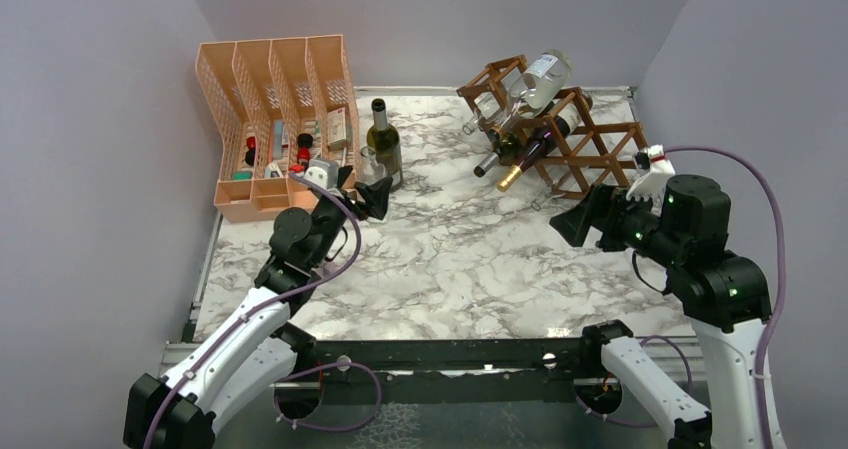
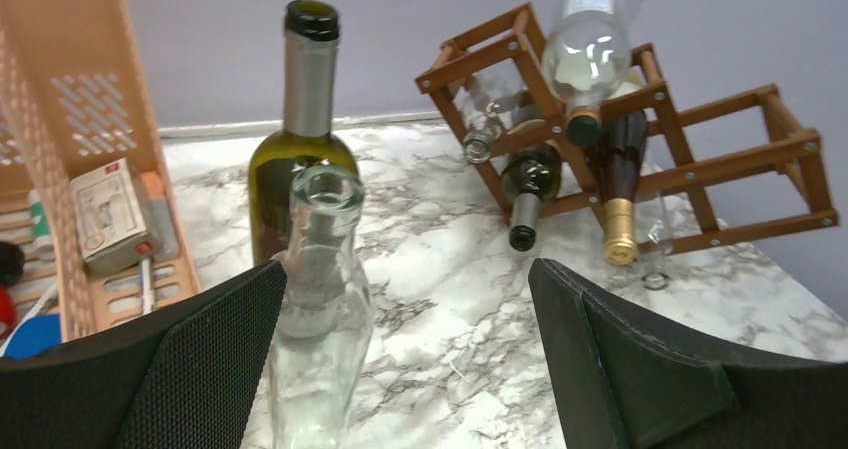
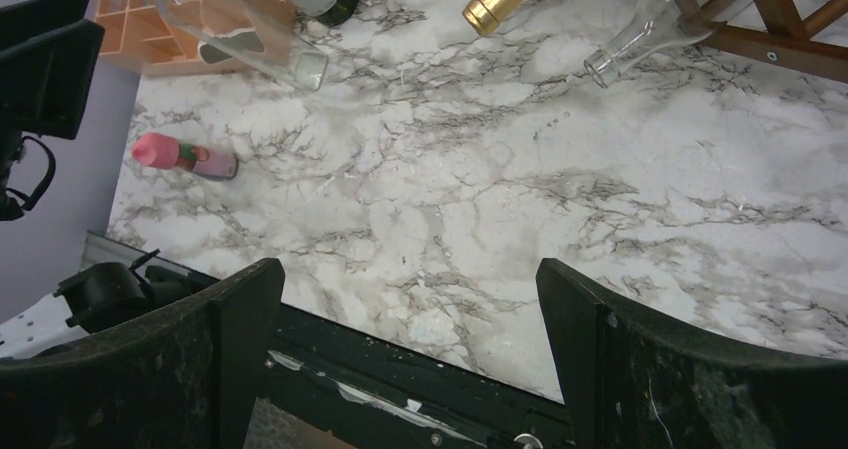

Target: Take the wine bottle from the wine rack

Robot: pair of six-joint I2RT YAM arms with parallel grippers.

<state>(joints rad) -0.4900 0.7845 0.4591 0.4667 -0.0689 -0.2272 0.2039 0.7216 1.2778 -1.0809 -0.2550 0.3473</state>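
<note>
Left gripper [image 2: 407, 269] is hanging open, empty. Clear bottle [image 2: 320, 304] is standing just beside one finger; wine rack [image 2: 760, 229] is sitting far right.

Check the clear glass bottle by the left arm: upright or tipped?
Upright: the clear bottle stands vertical, open mouth up, just in front of the green bottle.

Peach mesh organizer [image 1: 275, 79] stands at the far-left corner of the marble table [image 1: 450, 269]: upright slots behind, low tray in front. One slot holds a white box [image 2: 108, 214], tilted. Small red items [image 1: 303, 149] sit in neighbouring slots, too small to identify. A pink-capped bottle [image 3: 185, 156] stands upright on the marble, apart from the organizer. Grey walls [image 1: 430, 19] behind.
</note>
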